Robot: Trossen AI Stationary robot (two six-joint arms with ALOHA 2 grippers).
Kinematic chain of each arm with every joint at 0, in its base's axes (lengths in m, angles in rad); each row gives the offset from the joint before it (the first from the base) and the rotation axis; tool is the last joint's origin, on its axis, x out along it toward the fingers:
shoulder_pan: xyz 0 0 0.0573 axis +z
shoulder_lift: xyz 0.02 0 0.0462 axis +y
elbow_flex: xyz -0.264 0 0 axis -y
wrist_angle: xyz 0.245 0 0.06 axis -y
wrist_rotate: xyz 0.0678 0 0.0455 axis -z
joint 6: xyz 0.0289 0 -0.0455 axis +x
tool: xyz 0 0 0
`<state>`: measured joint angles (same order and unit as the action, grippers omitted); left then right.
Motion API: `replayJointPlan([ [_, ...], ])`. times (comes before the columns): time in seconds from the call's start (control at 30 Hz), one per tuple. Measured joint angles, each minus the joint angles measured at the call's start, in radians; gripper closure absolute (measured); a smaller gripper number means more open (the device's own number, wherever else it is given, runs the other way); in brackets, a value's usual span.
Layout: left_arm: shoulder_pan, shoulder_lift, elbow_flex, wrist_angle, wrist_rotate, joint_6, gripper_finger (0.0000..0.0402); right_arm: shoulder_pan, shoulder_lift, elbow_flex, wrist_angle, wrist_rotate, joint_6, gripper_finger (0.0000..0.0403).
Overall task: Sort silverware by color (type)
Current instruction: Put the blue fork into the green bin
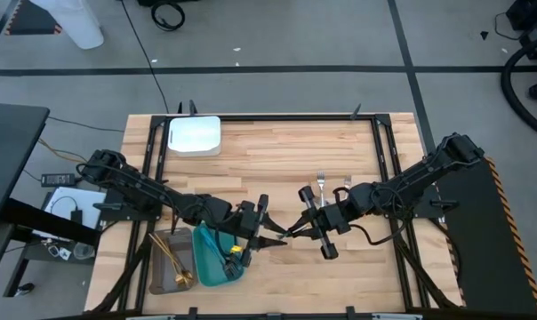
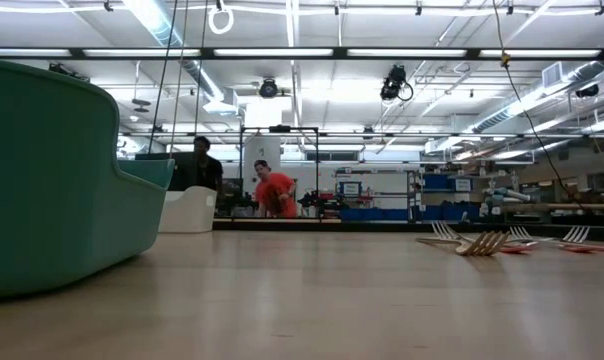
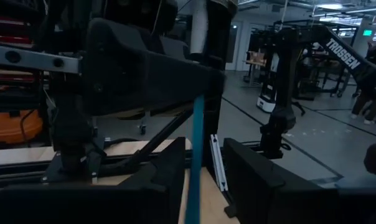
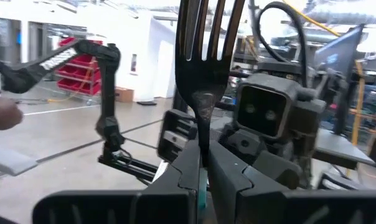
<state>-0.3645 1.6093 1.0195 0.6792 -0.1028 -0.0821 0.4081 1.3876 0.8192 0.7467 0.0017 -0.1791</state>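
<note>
Right pincer point(image 4: 202, 163) clamps slim teal-handled metal fork point(image 4: 203, 50); left pincer point(image 3: 200, 186) still open around its handle.

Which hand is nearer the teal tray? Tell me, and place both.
Left. The left hand hangs at the teal tray's right edge, near its upper corner. The right hand is farther right, over bare table.

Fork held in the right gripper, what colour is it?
Teal handle, dark metal head: the fork shows best in the right wrist view, clamped by the right gripper.

Grey concrete floor point(image 1: 277, 36) crossed by dark tape lines; long fluorescent ceiling strip lights point(image 2: 402, 52) over blue shelving point(image 2: 382, 213)
</note>
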Motion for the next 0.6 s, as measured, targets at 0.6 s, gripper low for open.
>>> replayJointPlan([
  [0.6,0.004,0.001,0.0,0.002,-0.001,0.007,0.0389,-0.022,0.0,0.0,-0.015,-0.002,-0.005,0.0374],
])
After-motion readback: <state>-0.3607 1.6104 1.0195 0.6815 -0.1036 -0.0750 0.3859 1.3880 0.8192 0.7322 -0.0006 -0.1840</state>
